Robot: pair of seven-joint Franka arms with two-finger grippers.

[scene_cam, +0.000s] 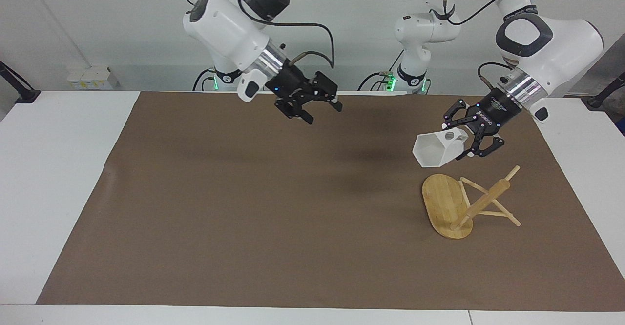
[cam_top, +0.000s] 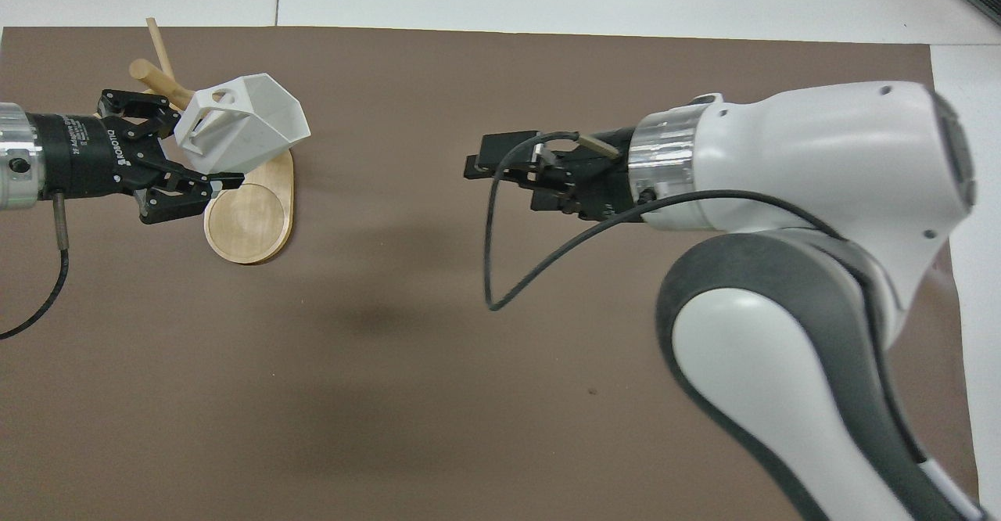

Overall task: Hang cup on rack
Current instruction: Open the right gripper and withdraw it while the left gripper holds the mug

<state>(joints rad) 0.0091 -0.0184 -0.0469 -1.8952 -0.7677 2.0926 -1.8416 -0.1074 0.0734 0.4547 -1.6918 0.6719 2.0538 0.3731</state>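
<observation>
The left hand (scene_cam: 468, 138) pinches the faceted white cup (scene_cam: 436, 150) by its handle end, holding it tipped in the air just above the light bamboo rack (scene_cam: 461, 203), which stands upright on the brown-covered bench (scene_cam: 244, 208), its post rising from the oval base. The right hand (scene_cam: 312, 108) hangs spread and empty over the mat. The risk: the thin pegs may not catch the handle, and a nudge could slide the rack.

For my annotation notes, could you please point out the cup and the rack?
cup (scene_cam: 432, 150), facing view, on its faceted side wall.
rack (scene_cam: 442, 200), facing view, on its flat oval base.
</observation>
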